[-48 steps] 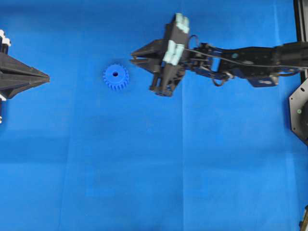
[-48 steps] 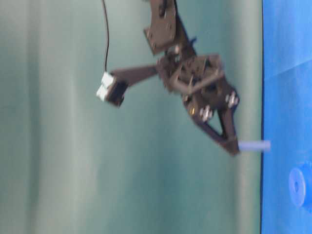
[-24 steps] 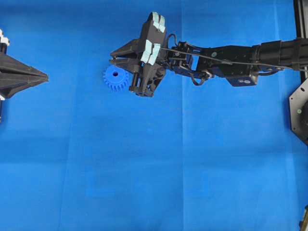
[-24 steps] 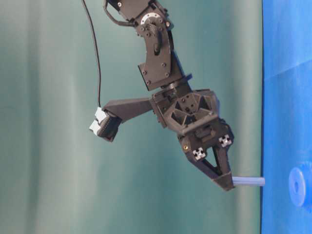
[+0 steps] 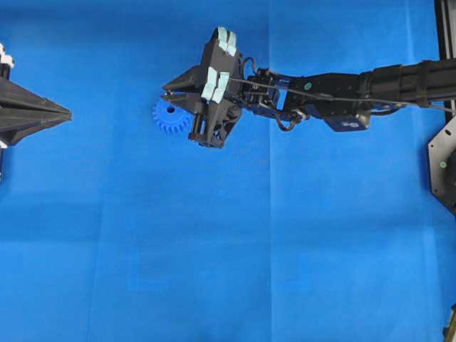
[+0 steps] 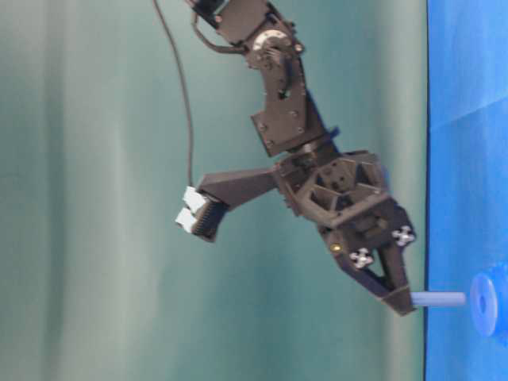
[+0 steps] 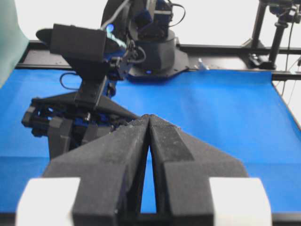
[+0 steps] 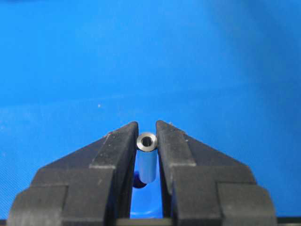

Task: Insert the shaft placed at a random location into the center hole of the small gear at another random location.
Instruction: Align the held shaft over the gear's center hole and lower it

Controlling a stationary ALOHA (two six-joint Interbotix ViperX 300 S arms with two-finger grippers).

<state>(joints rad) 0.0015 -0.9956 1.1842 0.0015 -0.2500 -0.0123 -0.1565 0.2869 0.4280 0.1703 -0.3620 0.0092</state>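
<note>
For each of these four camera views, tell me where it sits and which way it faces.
Overhead: looks straight down on the blue mat; right gripper over the small gear, left gripper parked.
Table-level: side-on, picture turned sideways; right gripper holds the shaft short of the gear.
Left wrist: looks along its shut fingers at the right arm.
Right wrist: looks down its fingers gripping the shaft.
Shared: the shaft, table-level and right wrist.

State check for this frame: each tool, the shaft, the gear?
Right tool: shut on the shaft, over the gear.
Left tool: shut, empty, parked at the mat's edge.
Shaft: gripped, pointing at the gear, tip just short of it, not inserted.
Gear: flat on the mat, partly covered from above.
</note>
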